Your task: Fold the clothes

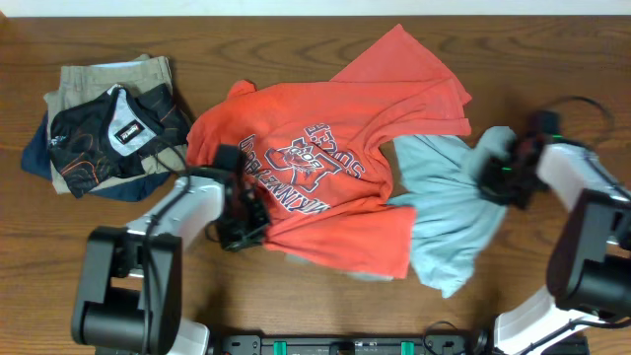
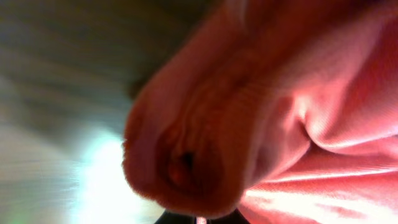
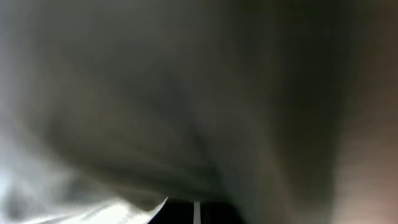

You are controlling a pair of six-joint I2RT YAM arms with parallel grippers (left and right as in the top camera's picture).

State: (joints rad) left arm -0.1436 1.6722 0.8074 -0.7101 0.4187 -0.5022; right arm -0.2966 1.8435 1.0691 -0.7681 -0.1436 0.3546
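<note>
Surface: dark brown wooden table (image 1: 296, 39), viewed from overhead. The coral-red T-shirt (image 1: 335, 118) is laid crumpled across the middle of the table, one sleeve reaching toward the far edge, its hem turned toward the far right. White and navy lettering (image 1: 306, 163) is seen on the chest, upside down from the near edge. A pale blue-grey garment (image 1: 449, 222) is spread right of centre, partly covered by the T-shirt's right side. A pile of other clothes (image 1: 104, 128), khaki, navy and black with orange trim, is stacked near the far left corner, apart from the T-shirt. The left gripper (image 1: 242, 219) is placed at the T-shirt's left margin toward the near edge; in the left wrist view red cloth (image 2: 323, 93) is bunched against the lens and the fingers are hidden, but they are closed on the T-shirt. The right gripper (image 1: 501, 177) is set on the pale garment's right end; the right wrist view is filled by blurred grey fabric (image 3: 124, 93), jaws likewise closed on the garment.
</note>
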